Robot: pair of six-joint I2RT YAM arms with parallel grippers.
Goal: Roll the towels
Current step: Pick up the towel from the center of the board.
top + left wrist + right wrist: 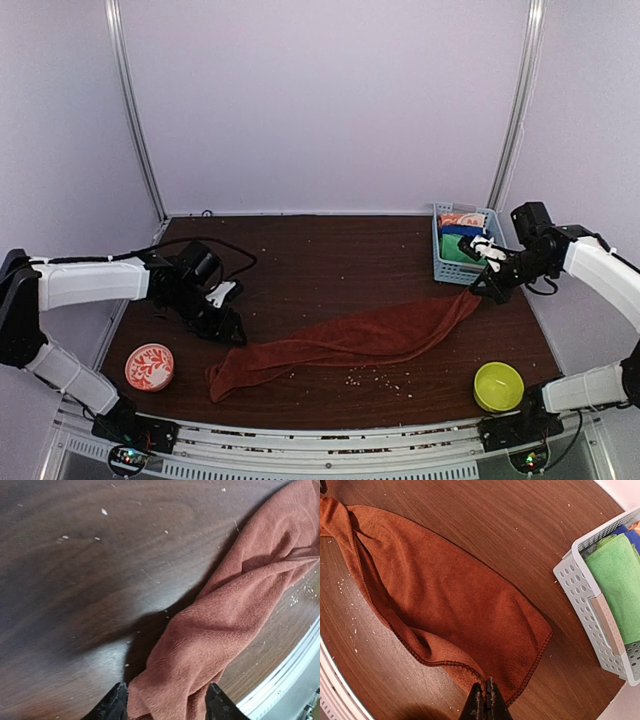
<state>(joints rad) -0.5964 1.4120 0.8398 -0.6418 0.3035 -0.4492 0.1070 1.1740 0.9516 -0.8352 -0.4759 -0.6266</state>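
Tabletop (300, 250) of dark wood carried the rust-red towel (350, 340), pulled out long between the two arms. Its long axis ran from the left gripper (232, 328) to the right gripper (482, 290), lower left to upper right in the overhead view. The cloth was bunched narrow and creased at the left gripper's end and spread wider toward the right gripper.

The right gripper's jaws were closed tight on the hemmed edge of that wide end, which rose off the wood to meet them. The left gripper's jaws stood apart, and the towel's crumpled narrow end lay slack on the wood between the two fingertips (116, 706).

A perforated plastic basket (440, 255) stood just beside the right gripper on its far side. It held the folded green towel (617, 575) and other folded cloths, blue and orange among them.

A yellow-green bowl (498, 386) sat to the near side of the right gripper. A red patterned bowl (149, 366) sat to the near side of the left gripper. Both were clear of the cloth. Pale crumbs (375, 378) dotted the wood along the towel's near edge, between the two grippers.
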